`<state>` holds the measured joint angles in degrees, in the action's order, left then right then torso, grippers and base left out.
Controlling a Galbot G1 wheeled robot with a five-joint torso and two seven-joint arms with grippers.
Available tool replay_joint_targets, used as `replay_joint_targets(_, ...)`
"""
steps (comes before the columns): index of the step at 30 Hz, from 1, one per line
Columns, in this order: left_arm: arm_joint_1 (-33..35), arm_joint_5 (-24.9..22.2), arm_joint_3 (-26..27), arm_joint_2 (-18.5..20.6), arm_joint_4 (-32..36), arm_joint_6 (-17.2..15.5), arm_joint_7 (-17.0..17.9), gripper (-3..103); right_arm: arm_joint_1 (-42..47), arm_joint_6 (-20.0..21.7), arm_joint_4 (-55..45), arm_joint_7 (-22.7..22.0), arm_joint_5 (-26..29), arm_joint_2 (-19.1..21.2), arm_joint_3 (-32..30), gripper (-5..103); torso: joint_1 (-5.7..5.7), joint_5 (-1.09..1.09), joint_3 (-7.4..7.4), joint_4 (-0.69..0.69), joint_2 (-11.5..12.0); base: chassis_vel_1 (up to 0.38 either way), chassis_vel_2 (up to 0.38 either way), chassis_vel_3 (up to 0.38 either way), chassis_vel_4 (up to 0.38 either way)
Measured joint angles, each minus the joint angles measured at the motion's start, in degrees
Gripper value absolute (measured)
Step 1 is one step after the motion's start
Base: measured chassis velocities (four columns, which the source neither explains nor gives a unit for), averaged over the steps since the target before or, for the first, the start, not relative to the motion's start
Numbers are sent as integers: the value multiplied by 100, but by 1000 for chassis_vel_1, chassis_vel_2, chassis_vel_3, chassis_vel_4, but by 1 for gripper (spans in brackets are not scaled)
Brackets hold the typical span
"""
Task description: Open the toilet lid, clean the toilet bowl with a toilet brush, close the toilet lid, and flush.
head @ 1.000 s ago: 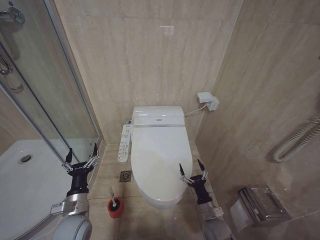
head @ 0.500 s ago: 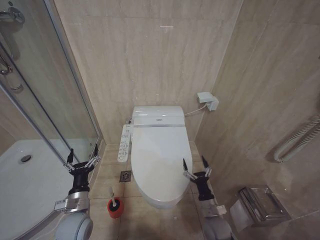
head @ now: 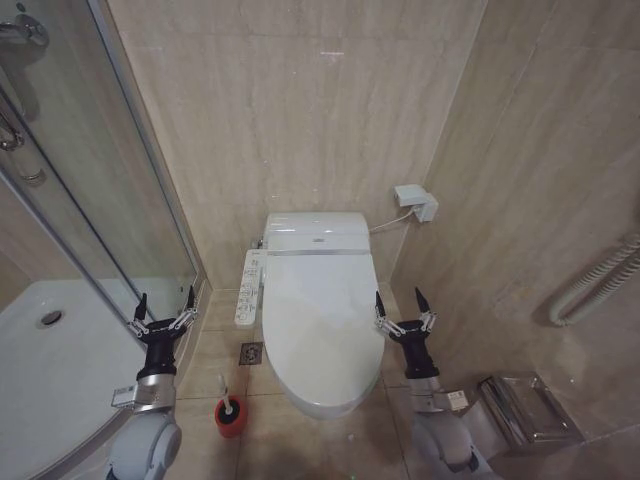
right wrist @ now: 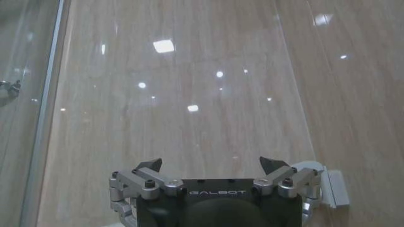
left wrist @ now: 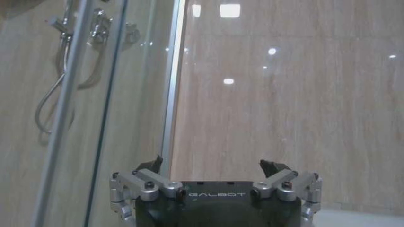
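Beige marble-look tiles lined the bathroom. "GALBOT" was printed on both grippers, jaws spread and empty: the right gripper [head: 402,304] just right of the shut toilet lid [head: 320,315], the left gripper [head: 165,304] beside the shower glass.

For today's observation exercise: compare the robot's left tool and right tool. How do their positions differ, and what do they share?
The left tool hangs above the floor beside the shower glass, with the toilet brush on the floor nearby; the right tool hangs at the right edge of the closed toilet lid. The left tool is apart from the toilet; the right tool is close beside it. Both are open, empty and point forward.
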<state>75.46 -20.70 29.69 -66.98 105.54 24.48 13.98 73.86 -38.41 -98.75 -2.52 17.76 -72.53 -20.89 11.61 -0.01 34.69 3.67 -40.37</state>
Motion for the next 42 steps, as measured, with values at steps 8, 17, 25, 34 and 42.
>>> replay_joint_targets(8,-90,-123,50,228,-65,8,-32,100,-99,-34,146,33,-2,-78,58,100,2,0,0,-1,0,-145,167,169,-172)
replay_joint_targets(17,-349,-131,-133,353,-469,43,-241,100,-214,-80,201,33,-132,-47,85,100,7,1,2,-4,2,-142,138,165,-161)
replay_joint_targets(25,-1436,-478,-760,740,-1314,55,-631,100,-263,-93,184,36,-127,-19,51,100,-1,0,-1,2,0,34,-37,-44,32)
replay_joint_targets(34,-3182,-642,-1627,739,-3264,505,-1503,100,-331,-86,186,38,-124,-44,27,100,3,-2,2,-1,0,0,0,0,0)
replay_joint_targets(42,-4705,-470,-2487,192,-5444,1045,-2575,97,-320,-75,178,44,-119,-144,-18,100,2,1,1,1,0,0,0,0,0)
